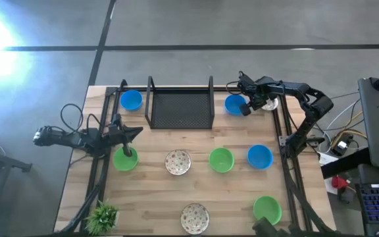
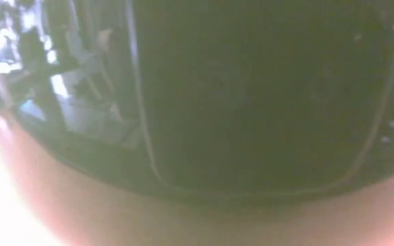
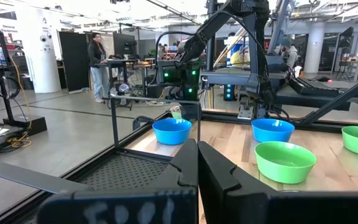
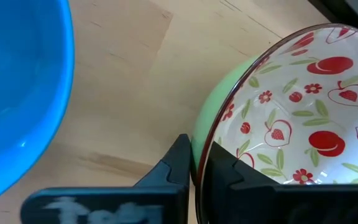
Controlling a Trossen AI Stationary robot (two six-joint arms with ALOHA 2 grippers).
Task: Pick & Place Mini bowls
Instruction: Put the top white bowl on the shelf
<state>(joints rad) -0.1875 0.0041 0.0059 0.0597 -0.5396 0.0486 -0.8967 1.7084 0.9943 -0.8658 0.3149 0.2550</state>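
Note:
Several mini bowls stand on the wooden table: blue ones (image 1: 131, 100), (image 1: 234, 104), (image 1: 260, 157), green ones (image 1: 125, 159), (image 1: 221, 159), (image 1: 267, 209), and red-speckled white ones (image 1: 177, 162), (image 1: 195, 217). My right gripper (image 1: 255, 104) is at the far right corner, shut on a white bowl with red fruit print (image 1: 269, 103), beside a blue bowl (image 4: 17, 93). My left gripper (image 1: 134, 134) is shut and empty, pointing right just above and beyond the left green bowl. Its fingers (image 3: 188, 171) face the bowls across the table. My right gripper (image 4: 199, 158) pinches the printed bowl by its rim (image 4: 211, 144), one finger (image 4: 225, 171) inside the bowl and the other finger (image 4: 178, 163) outside against its pale green wall. Whether the bowl is lifted clear of the table I cannot tell.
A black wire-mesh tray (image 1: 181, 108) stands at the far middle of the table, with upright handles. A small spiky green plant (image 1: 102, 214) is at the near left corner. Black frame rails (image 1: 285, 141) run along both sides. The low view is blocked by something dark and blurred.

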